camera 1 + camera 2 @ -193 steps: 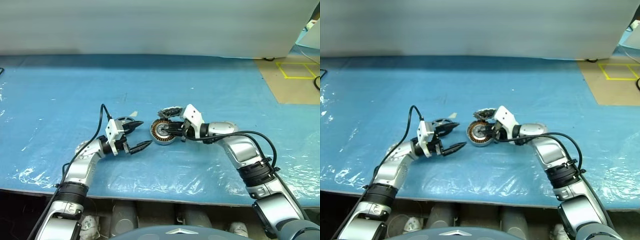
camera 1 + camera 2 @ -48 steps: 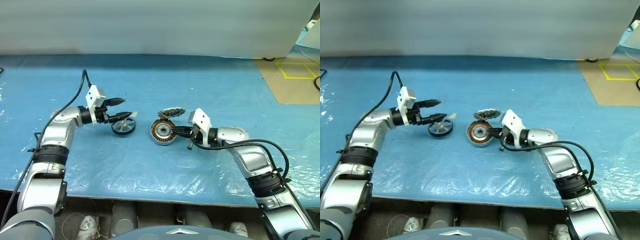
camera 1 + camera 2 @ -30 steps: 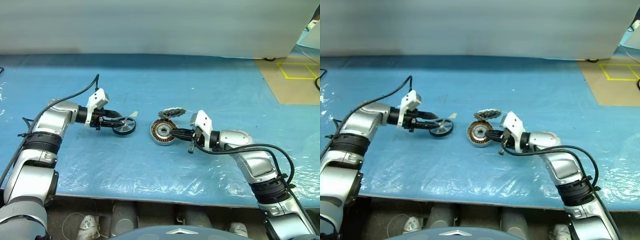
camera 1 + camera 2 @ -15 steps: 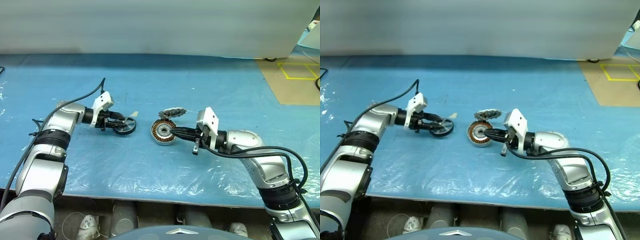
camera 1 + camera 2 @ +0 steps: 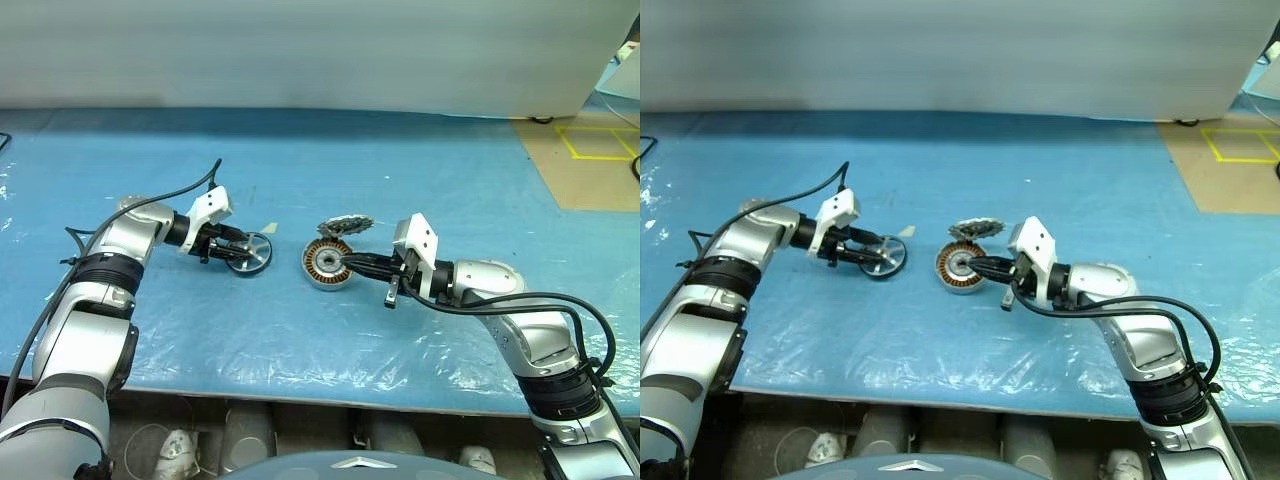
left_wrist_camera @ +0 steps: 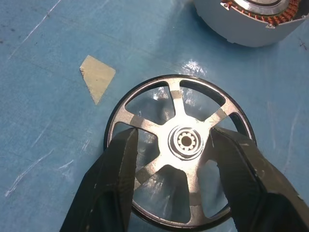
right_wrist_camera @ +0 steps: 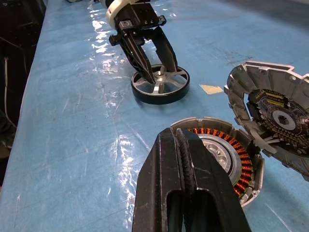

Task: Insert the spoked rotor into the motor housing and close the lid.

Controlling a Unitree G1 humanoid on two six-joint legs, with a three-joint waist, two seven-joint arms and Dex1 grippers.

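Observation:
The spoked rotor [image 5: 257,258] is tilted in my left gripper, a dark-rimmed silvery wheel with several spokes. My left gripper [image 5: 240,254] reaches in from the left and grips the rotor [image 6: 186,141]; its fingers [image 6: 118,159] are part shut, either side of the hub. To its right the motor housing [image 5: 324,264] shows copper windings around a silver centre. My right gripper [image 5: 350,263] is shut with nothing in it, its tips [image 7: 176,137] over the housing, at its silver centre. The lid [image 5: 345,224], a ribbed round cap, leans tilted just behind the housing.
A small tan scrap of tape [image 5: 268,228] lies on the blue plastic sheet [image 5: 300,330] just behind the rotor. The table's front edge [image 5: 300,390] runs below my arms. A pale wall [image 5: 300,50] closes the back; brown floor with yellow lines [image 5: 590,150] shows at far right.
My left gripper has moved back and left from in front of the rotor and closed its fingers on it. The right gripper stays shut at the housing.

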